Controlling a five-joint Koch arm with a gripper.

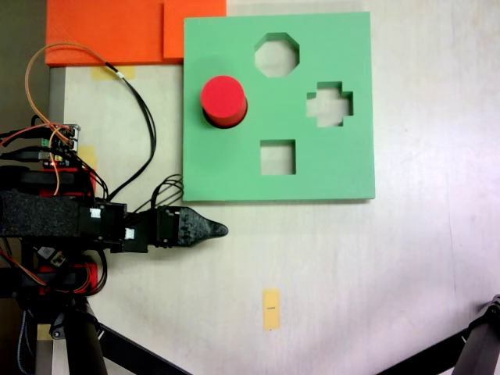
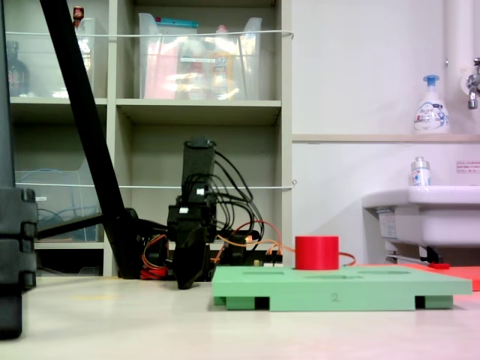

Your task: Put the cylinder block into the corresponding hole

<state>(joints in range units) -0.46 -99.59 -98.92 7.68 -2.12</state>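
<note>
The gripper [image 1: 221, 230] lies low over the table [image 1: 375, 273], pointing to the right in the view from above, just off the near edge of the green board [image 1: 234, 168] and touching nothing. From above its jaws read as 1 dark tapering point, and in the side view [image 2: 184, 281] they hang stacked 1 behind the other close to the tabletop, so I cannot tell whether they are apart or together. Nothing sits between them.

The arm [image 1: 70, 219] stretches back to its base at the left of the top view, with loops of cable [image 1: 144, 117] trailing toward the board's corner. This tucked, low posture looks like a rest position, well clear of the work.

The red cylinder [image 1: 224, 100] stands upright on the board's left half in the top view. A dark crescent at its lower rim suggests it sits in a round hole [image 1: 212, 119] of about its own width. In the side view the cylinder [image 2: 316, 253] rises squarely above the board's top face, likely because it is taller than the board is thick. The 3 other cut-outs, octagon [image 1: 276, 55], cross [image 1: 329, 104] and square [image 1: 277, 157], are open. By that, the placing looks done.

Orange sheets [image 1: 109, 31] lie behind the board.
</note>
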